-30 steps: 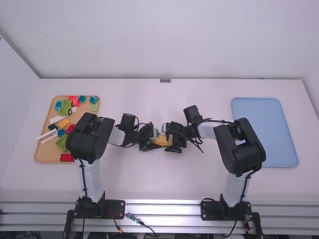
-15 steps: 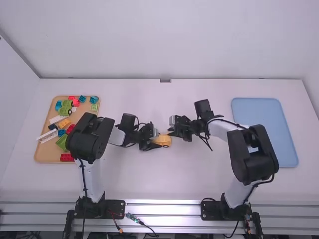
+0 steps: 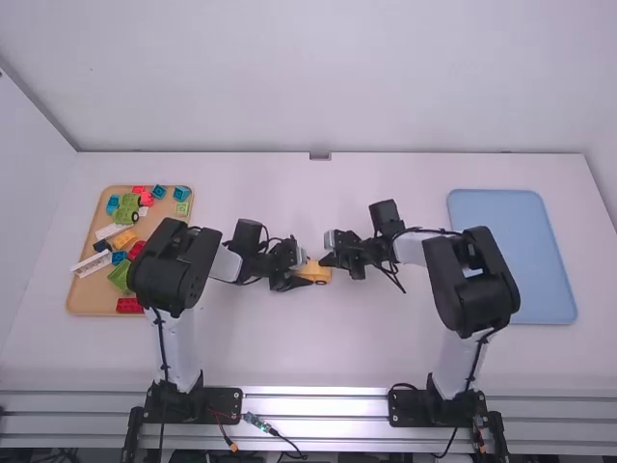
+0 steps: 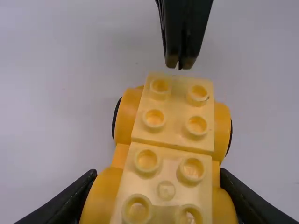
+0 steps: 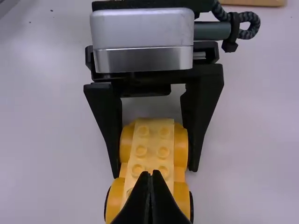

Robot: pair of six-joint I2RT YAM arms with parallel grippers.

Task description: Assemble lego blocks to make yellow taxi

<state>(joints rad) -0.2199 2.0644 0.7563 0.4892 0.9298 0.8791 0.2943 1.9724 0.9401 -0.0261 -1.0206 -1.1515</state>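
The left gripper [image 3: 301, 274] is shut on the yellow car [image 3: 320, 274] near the table's middle; in the left wrist view the gripper [image 4: 156, 179] clasps the car's sides at its near end. The car [image 4: 173, 147] has rounded yellow fenders, dark wheels and pale yellow studded bricks along its top. The right gripper [image 3: 328, 259] stands beside the car's far-right end in the high view. In the right wrist view the right gripper [image 5: 151, 173] has its fingertips together, in front of the car [image 5: 152, 154], with nothing between them.
On the left, a wooden tray [image 3: 85, 301] holds several loose coloured blocks, among them an orange-yellow one [image 3: 125, 239] and a green wheeled piece [image 3: 126, 212]. A blue tray [image 3: 511, 256] lies on the right side of the table.
The right gripper has left the car's right end, drawn back to the right, then come a little left again. The left gripper and the car have kept still.
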